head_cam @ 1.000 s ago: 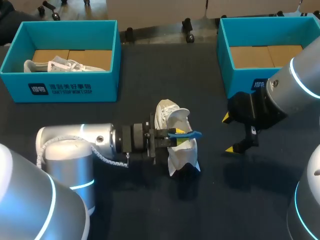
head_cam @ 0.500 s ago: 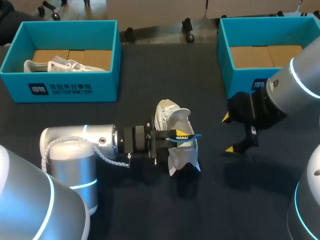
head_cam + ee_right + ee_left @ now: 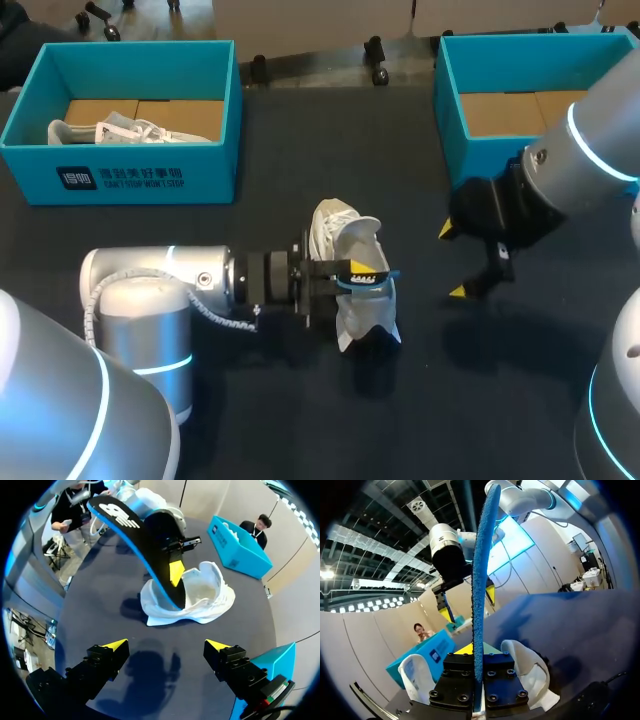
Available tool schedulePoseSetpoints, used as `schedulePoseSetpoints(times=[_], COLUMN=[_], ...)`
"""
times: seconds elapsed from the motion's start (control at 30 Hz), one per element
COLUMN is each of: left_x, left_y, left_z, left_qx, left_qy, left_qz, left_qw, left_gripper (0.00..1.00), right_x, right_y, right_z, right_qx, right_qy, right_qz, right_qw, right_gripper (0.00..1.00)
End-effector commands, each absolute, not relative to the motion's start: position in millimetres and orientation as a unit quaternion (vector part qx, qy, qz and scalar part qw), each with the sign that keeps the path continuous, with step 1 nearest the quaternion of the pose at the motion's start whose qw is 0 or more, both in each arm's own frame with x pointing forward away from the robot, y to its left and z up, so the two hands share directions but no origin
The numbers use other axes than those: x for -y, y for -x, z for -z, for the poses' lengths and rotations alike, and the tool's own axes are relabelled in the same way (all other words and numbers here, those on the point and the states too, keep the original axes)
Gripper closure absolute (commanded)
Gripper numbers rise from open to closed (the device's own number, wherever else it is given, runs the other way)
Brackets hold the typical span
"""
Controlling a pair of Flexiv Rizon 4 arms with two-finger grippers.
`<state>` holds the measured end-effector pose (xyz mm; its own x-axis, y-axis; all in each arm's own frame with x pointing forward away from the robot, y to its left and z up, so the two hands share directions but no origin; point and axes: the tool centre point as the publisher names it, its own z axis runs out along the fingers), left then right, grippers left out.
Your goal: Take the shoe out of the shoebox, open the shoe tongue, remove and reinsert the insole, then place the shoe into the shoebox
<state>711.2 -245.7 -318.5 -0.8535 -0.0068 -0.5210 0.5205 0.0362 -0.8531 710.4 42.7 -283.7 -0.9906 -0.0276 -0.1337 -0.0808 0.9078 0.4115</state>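
Head view: my left gripper (image 3: 348, 279) is clamped on the blue-edged insole (image 3: 370, 277), held on edge at the opening of the white shoe (image 3: 345, 230) in the middle of the table (image 3: 300, 420). My right gripper (image 3: 452, 261) hangs wide open just right of the shoe, above bare tabletop. The right shoebox (image 3: 447, 120) stands close behind it. The left shoebox (image 3: 120, 175), holding another shoe (image 3: 110, 131), is well apart.

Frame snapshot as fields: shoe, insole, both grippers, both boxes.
shoe: white, on the table between the boxes
insole: black top, blue edge; lower end in the shoe, rest sticking out
left gripper: shut on insole
right gripper: open, empty, beside the shoe, not touching
left box: holds a second white shoe
right box: no shoe visible inside
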Motion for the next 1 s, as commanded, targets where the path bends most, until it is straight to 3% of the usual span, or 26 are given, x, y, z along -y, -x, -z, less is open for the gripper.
schedulePoseSetpoints(times=[0.03, 1.0], left_x=[244.3, 240.4], left_y=[-711.2, -726.1], left_z=[321.7, 344.0], left_qx=[-0.695, -0.710], left_qy=[-0.188, -0.197], left_qz=[0.666, 0.637], left_qw=[0.195, 0.227], left_gripper=[1.00, 1.00], right_x=[-50.9, -68.5], right_y=[-722.8, -733.8], right_z=[286.4, 290.8], right_qx=[-0.976, -0.975], right_qy=[0.034, 0.052], right_qz=[-0.208, -0.213], right_qw=[0.053, 0.046], right_gripper=[0.00, 0.00])
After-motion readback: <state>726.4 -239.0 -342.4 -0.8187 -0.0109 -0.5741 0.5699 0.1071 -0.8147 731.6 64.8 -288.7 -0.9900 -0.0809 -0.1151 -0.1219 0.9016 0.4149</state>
